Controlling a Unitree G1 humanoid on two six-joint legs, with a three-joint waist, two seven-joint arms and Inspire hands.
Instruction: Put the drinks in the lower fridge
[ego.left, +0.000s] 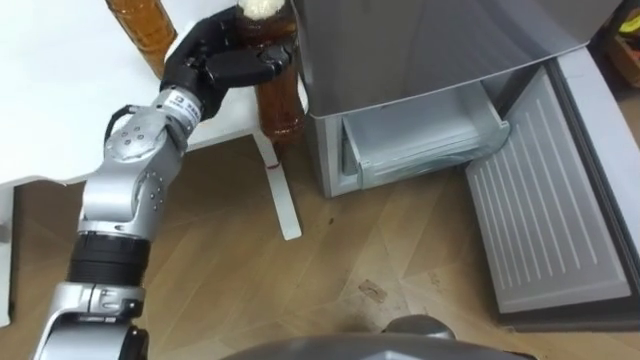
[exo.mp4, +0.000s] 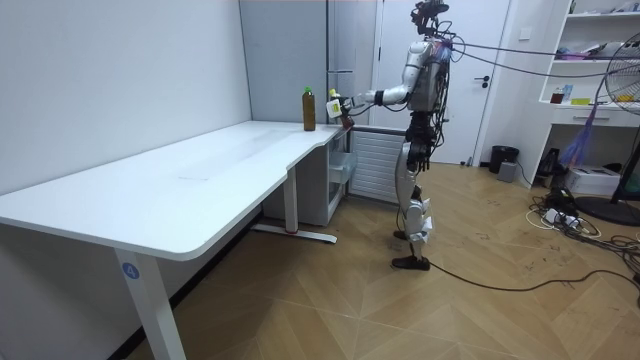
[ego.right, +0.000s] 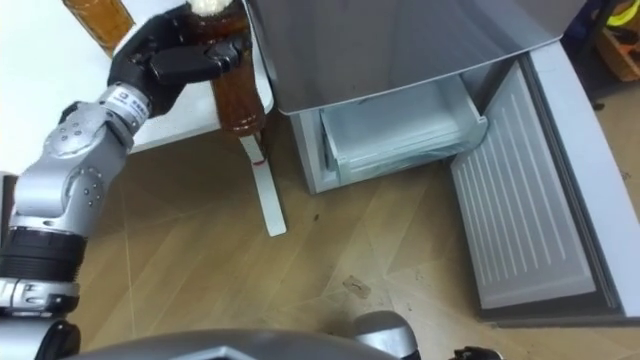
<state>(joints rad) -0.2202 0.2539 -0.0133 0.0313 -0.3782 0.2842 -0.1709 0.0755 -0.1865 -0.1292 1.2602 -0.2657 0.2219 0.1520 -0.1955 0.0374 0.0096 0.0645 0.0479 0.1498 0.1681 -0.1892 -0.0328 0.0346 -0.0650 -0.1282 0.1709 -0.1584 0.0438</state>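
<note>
Left eye view: the left hand (ego.left: 215, 62) is curled round the upper part of a brown drink bottle (ego.left: 282, 108), upright at the corner of the white bench (ego.left: 60, 100), just beside the fridge (ego.left: 400, 50). A second bottle (ego.left: 142, 25) stands on the bench. The lower drawer (ego.left: 425, 140) is pulled out, its door (ego.left: 550, 215) wide open.

Room view: the robot stands at the bench's far end, arm outstretched.

Right eye view: the held bottle's base shows past the bench edge.

My left robot hand (ego.left: 215, 65) grips an amber bottle (ego.left: 281, 100) at the surface's (ego.left: 60, 90) right edge, beside the fridge (ego.left: 400, 50). A second bottle (ego.left: 143, 28) stands on the surface just to its left. The lower fridge door (ego.left: 550, 220) lies open.
</note>
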